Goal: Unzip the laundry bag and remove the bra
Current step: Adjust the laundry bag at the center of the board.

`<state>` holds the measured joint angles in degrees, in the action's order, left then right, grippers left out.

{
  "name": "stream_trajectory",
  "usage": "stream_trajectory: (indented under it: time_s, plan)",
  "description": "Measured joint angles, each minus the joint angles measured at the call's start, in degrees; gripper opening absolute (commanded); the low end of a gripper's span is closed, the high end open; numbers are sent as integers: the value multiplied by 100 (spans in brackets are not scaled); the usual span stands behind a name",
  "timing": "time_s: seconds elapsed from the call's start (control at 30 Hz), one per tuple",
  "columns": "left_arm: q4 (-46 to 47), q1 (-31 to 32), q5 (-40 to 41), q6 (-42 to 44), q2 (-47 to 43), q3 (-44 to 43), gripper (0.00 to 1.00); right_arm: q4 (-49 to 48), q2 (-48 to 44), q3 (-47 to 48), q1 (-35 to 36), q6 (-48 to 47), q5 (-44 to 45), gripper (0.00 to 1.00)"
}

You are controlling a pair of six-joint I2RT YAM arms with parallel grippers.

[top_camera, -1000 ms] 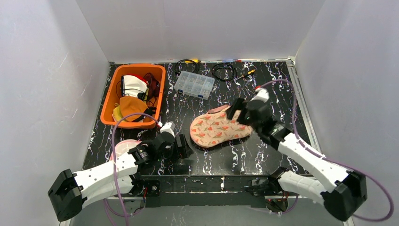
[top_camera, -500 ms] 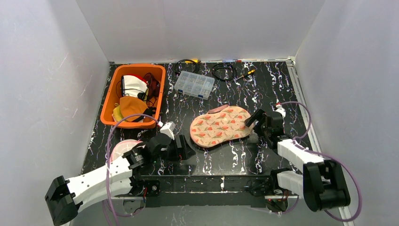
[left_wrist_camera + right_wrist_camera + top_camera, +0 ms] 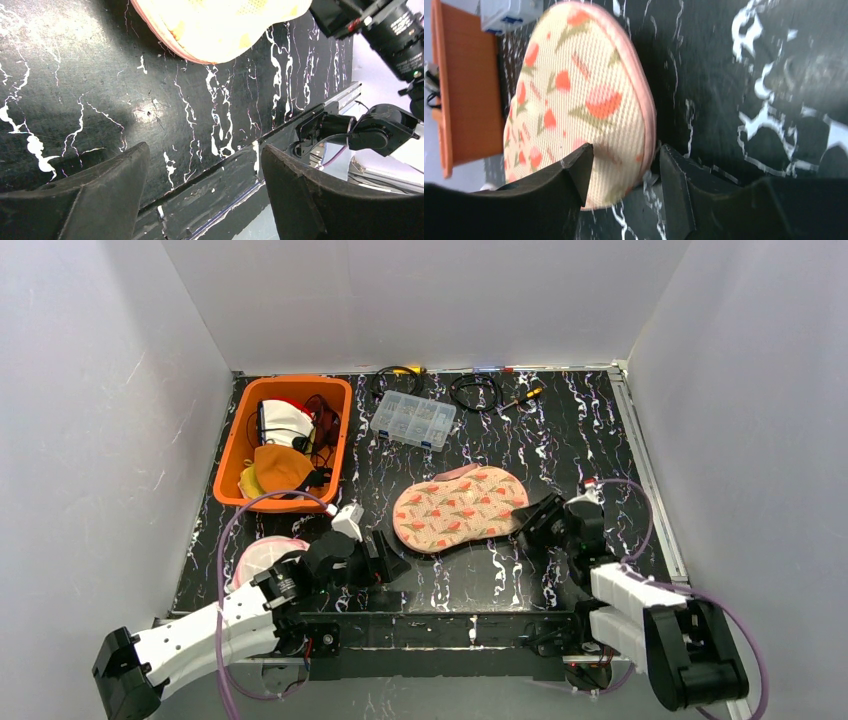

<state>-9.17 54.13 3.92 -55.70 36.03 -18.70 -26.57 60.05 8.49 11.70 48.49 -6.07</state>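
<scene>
On the middle of the worktop [image 3: 590, 430] lies the bag [image 3: 455, 508], floral with a pink rim and, by the look of it, zipped up. There's no bra on show, so I'd guess it's inside. The bag's long axis runs across the worktop from left to right, with the right end tipped a shade toward the back wall. The right claw [image 3: 528, 520] is down low at that right end, clearly the nearer of the two. Its fingers [image 3: 574, 172] stand about half apart, astride the tip of the bag, with the pink rim between them. Whether they're pinching the cloth I can't tell. The left claw [image 3: 390, 560] sits just off the bag's near left end, not touching it, jaws wide and holding nothing, only bare worktop beneath. So the bag stretches away leftward from the right claw, lengthwise. I'd say everything turns on where the zip pull sits along that rim, and I can't make it out from here.
</scene>
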Motion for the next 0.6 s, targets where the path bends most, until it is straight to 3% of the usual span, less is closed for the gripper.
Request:
stream_trajectory:
  time_s: [0.2,0.37,0.47,0.6]
  plan:
    - [11,13,125,-155,127,4,78,271,-1593,-682,520,551,-184,61]
    - [44,46,304,-293,140,13,77,831,-2841,-767,1510,850,17,72]
    - [160,48,350,-339,297,13,77,1005,-2962,-765,1904,879,105,77]
    - [267,48,361,-356,706,-11,77,1388,-2387,-566,2302,804,160,86]
